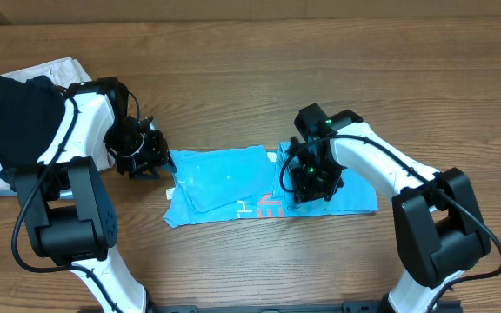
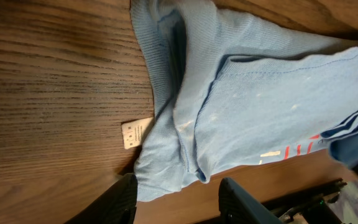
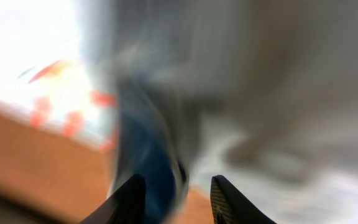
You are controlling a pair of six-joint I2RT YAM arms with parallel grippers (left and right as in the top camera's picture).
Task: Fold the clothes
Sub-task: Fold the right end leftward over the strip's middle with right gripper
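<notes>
Wood-grain table (image 1: pixel 233 78) carries the sky-blue T-shirt (image 1: pixel 224 178), partly folded, at its centre. You see the left gripper (image 1: pixel 146 161) at the shirt's left edge, jaws spread. Your right gripper (image 1: pixel 310 184) sits on the shirt; blur hides whether it pinches.

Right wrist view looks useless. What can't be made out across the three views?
- Right wrist: the whole frame is blurred. Blue fabric sits between the fingers of the right gripper, but grip is unclear.
- Overhead: the right arm covers part of the T-shirt, and its lettering is unreadable.
- Left wrist: the tag print is too small, and the T-shirt is cut off by the right edge.
- Overhead: the left arm hides part of the black garment.
</notes>
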